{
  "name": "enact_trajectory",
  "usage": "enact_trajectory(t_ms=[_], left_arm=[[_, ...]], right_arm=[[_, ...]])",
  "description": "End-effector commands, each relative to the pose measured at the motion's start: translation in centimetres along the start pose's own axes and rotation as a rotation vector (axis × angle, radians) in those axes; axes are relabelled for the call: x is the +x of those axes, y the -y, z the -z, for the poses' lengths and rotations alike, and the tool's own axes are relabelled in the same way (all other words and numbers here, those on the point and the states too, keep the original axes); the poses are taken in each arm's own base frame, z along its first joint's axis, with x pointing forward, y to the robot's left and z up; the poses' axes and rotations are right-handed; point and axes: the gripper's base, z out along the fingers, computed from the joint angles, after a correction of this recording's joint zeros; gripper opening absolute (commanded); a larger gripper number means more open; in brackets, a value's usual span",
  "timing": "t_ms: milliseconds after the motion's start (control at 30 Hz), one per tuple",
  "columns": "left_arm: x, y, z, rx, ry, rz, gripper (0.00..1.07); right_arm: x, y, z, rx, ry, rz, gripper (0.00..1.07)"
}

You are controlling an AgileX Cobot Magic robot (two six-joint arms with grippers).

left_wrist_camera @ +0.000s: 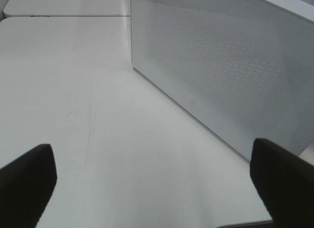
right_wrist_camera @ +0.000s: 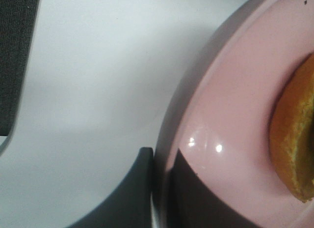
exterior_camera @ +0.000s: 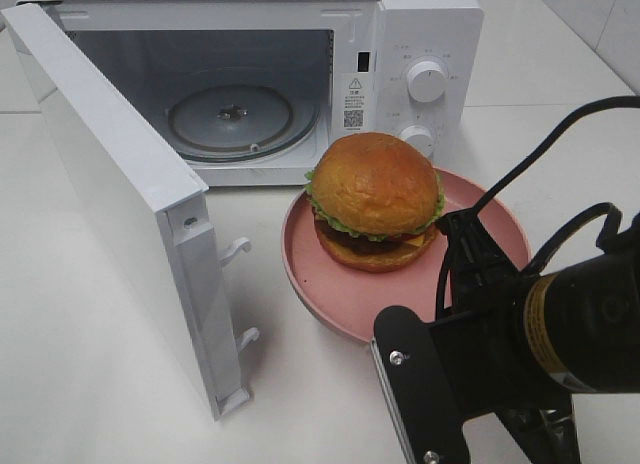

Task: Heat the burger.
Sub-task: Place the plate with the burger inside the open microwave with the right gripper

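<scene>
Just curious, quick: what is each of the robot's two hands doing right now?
Left gripper: open, holding nothing.
Right gripper: closed on the plate rim.

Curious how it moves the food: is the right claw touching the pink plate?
Touching. The right wrist view shows the right gripper closed on the pink plate at its rim, one dark finger outside, the other on the inner surface, no gap.

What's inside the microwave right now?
Only the glass turntable shows inside the microwave. The open door hides the cavity's near-left corner.
</scene>
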Motion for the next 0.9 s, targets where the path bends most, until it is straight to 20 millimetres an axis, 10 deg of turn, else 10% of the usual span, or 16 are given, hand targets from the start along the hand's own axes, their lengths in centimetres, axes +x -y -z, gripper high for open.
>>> enact_trajectory(t_ms=[33,900], left_arm=[[0.0,0.1,0.2,-0.001,0.03,-0.001,1.0],[0.0,0.1,0.2,-0.001,0.03,-0.001,1.0]], right_arm=[[0.2,1.2,-0.1,0.042,0.084,0.096,0.0],[3.7,4.2,-0.9,0.011,0.191,0.278,0.0]])
